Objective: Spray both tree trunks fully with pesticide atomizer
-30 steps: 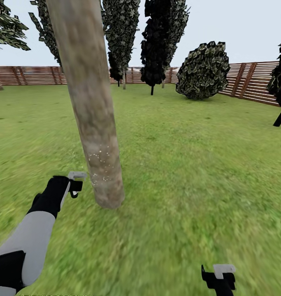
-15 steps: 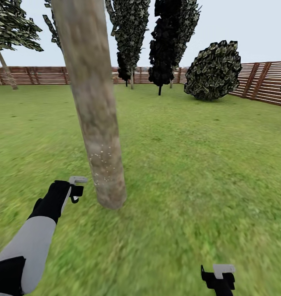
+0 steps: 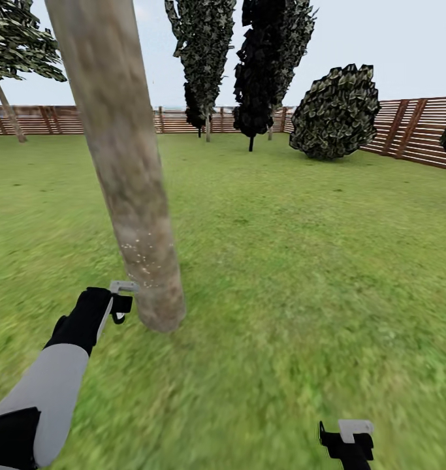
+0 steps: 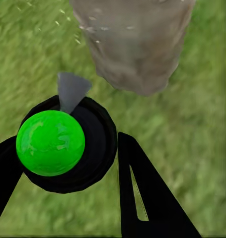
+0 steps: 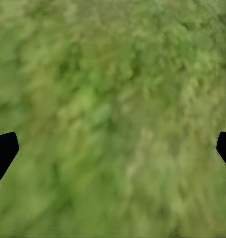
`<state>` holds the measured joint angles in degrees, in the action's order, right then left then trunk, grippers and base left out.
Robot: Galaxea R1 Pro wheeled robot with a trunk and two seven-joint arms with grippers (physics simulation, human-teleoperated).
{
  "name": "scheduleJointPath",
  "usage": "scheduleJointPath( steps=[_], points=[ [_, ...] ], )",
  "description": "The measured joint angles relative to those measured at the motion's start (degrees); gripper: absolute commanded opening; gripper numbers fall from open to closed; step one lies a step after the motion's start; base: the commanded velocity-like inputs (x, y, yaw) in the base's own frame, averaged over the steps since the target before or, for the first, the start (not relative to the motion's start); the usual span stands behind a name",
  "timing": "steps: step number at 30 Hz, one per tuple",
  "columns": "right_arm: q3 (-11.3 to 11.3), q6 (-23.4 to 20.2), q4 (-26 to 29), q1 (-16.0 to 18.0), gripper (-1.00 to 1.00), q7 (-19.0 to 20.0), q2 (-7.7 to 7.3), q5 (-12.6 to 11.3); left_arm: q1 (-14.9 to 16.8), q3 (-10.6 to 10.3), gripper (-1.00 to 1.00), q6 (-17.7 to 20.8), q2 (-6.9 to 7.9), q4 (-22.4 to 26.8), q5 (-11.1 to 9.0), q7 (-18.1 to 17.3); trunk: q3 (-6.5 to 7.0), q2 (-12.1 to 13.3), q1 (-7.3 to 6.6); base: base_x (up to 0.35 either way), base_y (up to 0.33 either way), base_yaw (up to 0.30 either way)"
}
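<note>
Beside the left hand point(image 3: 121, 301) (gripping the atomizer point(image 4: 63, 144)), the tree trunk point(image 3: 128, 189) now stands closer; speckled spray remains low, coverage incomplete.

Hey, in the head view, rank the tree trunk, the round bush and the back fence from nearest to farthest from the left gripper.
1. Tree trunk: just ahead of the left gripper, slightly to its right.
2. Round bush: far across the lawn, to the right.
3. Back fence: behind the bush line, along the lawn's far edge.
</note>
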<state>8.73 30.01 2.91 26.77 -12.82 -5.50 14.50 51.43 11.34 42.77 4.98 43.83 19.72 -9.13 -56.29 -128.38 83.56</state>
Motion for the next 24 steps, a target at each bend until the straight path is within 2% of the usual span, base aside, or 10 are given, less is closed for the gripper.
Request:
scheduleJointPath(
  steps=[4,6,7,9,11,15,20,24],
  points=[
    [-0.01,0.00,-0.01,0.00,1.00,0.00,-0.05,0.01,-2.31,1.22,-1.00,-1.72,0.17,-1.62,0.02,0.01,0.00,0.00,0.00,0.000,-0.276,0.000],
    [-0.01,0.00,0.00,0.00,1.00,0.05,-0.04,0.02,-4.52,3.57,-1.00,-3.89,0.32,-2.17,0.26,0.94,-0.01,0.00,0.00,0.000,-0.276,0.000],
    [-0.01,0.00,0.01,0.00,1.00,0.07,-0.04,0.02,-5.00,4.08,-1.00,-4.29,0.32,-2.50,0.07,1.28,0.00,0.00,0.00,0.000,-0.276,0.000],
    [-0.01,0.00,0.00,0.00,1.00,0.08,0.01,0.01,-5.72,4.71,-1.00,-5.63,0.33,-3.45,0.01,1.73,0.00,0.00,0.00,0.000,-0.276,0.000],
    [-0.01,0.00,0.03,0.00,1.00,0.09,0.08,0.01,-6.06,4.96,-1.00,-9.05,0.26,-6.78,-0.07,2.32,0.00,0.00,0.00,0.000,-0.276,0.000],
    [-0.01,0.00,0.04,0.00,1.00,0.09,0.16,0.01,-6.11,5.22,-1.00,-14.26,0.09,-12.22,-0.18,6.06,0.00,0.00,0.00,0.000,-0.276,0.000],
    [-0.01,0.00,0.01,0.01,1.00,0.09,0.23,0.00,-6.13,9.80,-1.00,-15.37,0.09,-13.06,-0.11,6.65,0.00,0.00,0.00,0.000,-0.276,0.148],
    [-0.01,0.00,0.03,0.02,1.00,0.09,0.23,0.00,-6.13,10.09,-1.00,-15.41,0.09,-12.99,-0.16,6.69,0.00,0.00,0.00,0.014,-0.276,0.273]
  ],
)
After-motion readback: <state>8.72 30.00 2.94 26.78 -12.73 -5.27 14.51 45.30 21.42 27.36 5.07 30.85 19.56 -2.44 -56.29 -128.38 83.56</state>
